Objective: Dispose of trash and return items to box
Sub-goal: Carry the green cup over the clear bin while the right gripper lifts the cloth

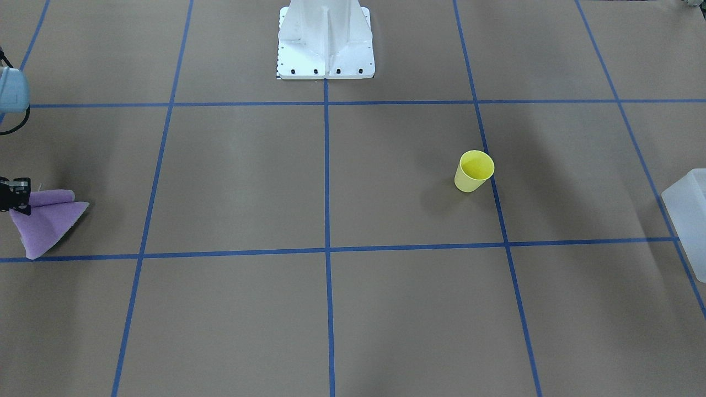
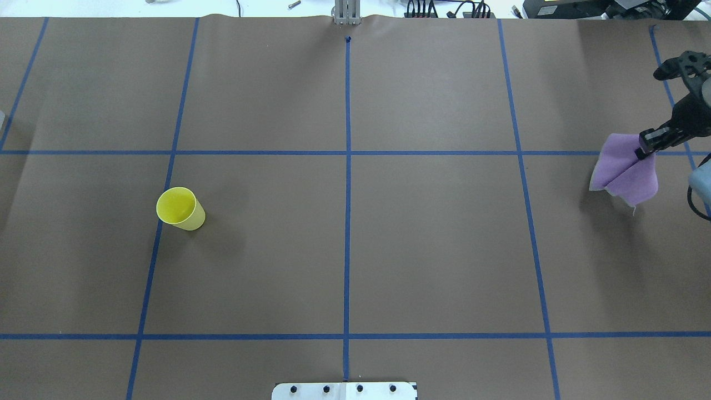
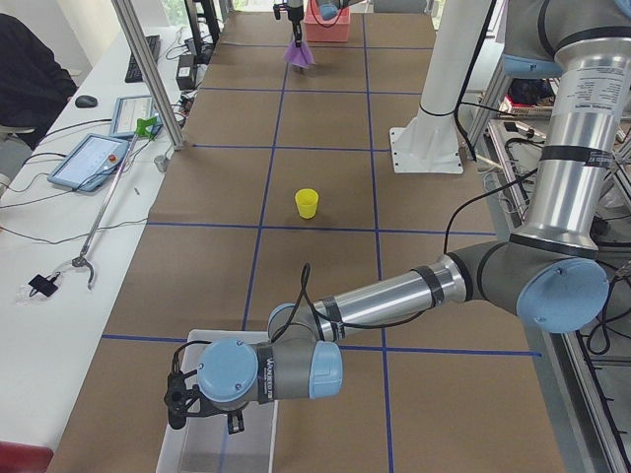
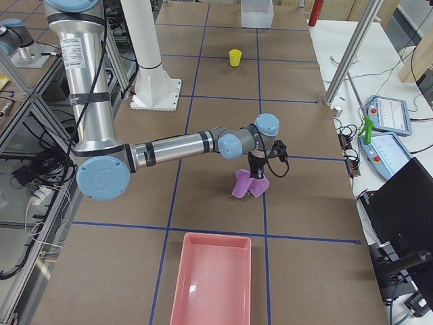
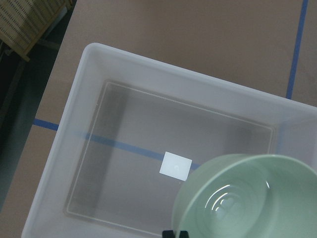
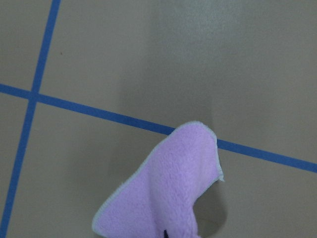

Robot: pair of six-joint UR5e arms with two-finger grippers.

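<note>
Pinches purple cloth [image 2: 625, 175] w/ right gripper [image 2: 645, 149], jaws closed tight on its top corner, at far right edge of table [image 2: 344, 250] in overhead view. Lets it hang in a loose folded cone, w/ shadow on brown paper below; can't tell if lowest tip touches. From right-end cam: near pink tray [image 4: 210, 284] but not over it, one blue tape line between the two.

Holds green bowl [image 5: 247, 198] w/ left gripper [image 5: 176, 234], apparently clamped on the near rim. Shows only a dark sliver of finger at bottom edge of wrist cam, so grip read mostly from how the bowl hangs. Carries it open side up, above the box [image 5: 64, 148], covering that view's lower-right part and overlapping the box's right wall.

Box pos.: table's end on robot's left, cut by the frame edge in front-facing view, right under the near arm's wrist in left-end view. Inside, on the floor: small white sticker [image 5: 175, 165], plus blue tape visible through the frosted bottom.

In left half of table: yellow cup [image 2: 180, 208], upright, mouth up, just beside a blue line, well apart from box, cloth & both grippers.

At robot's edge, ctr: white pedestal [image 1: 325, 38].
</note>
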